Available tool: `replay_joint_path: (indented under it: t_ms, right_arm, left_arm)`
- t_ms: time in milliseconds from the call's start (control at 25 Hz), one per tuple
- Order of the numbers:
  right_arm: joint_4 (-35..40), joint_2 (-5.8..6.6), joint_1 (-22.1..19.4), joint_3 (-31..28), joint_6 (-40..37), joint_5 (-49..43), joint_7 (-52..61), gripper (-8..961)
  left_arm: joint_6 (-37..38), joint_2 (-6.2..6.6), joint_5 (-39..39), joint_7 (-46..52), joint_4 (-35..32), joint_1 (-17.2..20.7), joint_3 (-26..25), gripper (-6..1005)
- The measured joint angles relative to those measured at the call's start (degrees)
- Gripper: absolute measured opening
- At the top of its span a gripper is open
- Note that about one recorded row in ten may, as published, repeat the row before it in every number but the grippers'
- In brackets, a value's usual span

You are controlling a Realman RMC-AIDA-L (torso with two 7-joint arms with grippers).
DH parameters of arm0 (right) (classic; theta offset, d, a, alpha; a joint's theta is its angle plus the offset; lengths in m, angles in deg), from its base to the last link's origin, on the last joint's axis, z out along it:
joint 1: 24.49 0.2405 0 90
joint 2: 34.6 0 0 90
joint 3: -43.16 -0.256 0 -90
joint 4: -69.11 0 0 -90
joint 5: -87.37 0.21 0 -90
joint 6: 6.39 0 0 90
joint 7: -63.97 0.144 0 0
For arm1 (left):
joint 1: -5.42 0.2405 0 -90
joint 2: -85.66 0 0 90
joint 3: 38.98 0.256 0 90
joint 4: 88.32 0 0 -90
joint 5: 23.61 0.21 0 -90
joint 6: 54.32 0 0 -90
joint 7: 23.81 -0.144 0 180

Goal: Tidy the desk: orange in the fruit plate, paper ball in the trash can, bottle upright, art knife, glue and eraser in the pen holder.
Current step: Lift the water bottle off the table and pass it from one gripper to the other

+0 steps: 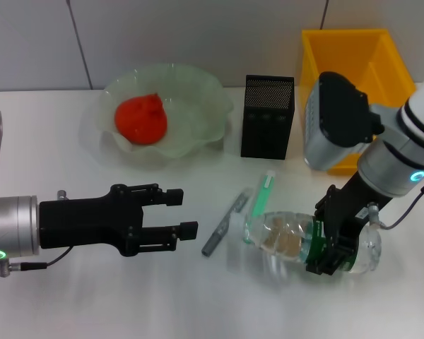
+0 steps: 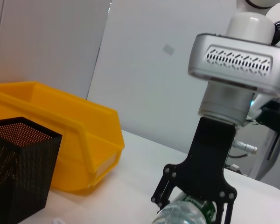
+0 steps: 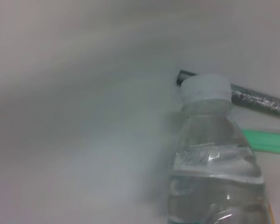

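A clear plastic bottle (image 1: pixel 283 238) is held on its side just above the white desk, cap toward the middle. My right gripper (image 1: pixel 330 236) comes down from the right and is shut on its labelled body; the left wrist view shows the black fingers (image 2: pixel 164 189) straddling the bottle (image 2: pixel 182 215). The orange (image 1: pixel 141 119) rests in the pale green fruit plate (image 1: pixel 198 92). A grey art knife (image 1: pixel 225 224) and a green glue stick (image 1: pixel 263 194) lie beside the bottle's cap (image 3: pixel 204 87). The black mesh pen holder (image 1: pixel 267 116) stands behind them. My left gripper (image 1: pixel 182 212) hovers open at the left, holding nothing. Paper ball and eraser are out of view.
A yellow bin (image 1: pixel 353 60) stands at the back right, next to the pen holder (image 2: pixel 18 172). The knife (image 3: pixel 259 99) and glue (image 3: pixel 266 140) lie close past the bottle's cap. Bare desk lies in front of both grippers.
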Motion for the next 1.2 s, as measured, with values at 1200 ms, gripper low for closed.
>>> replay_joint_path:
  t_ms: [1200]
  right_arm:
    - [-2.07, 0.59, -10.09, -26.32, -0.56, 31.43, -18.11, 759]
  left_arm:
    - [1.85, -3.69, -4.28, 2.29, 2.72, 0.93, -19.81, 712]
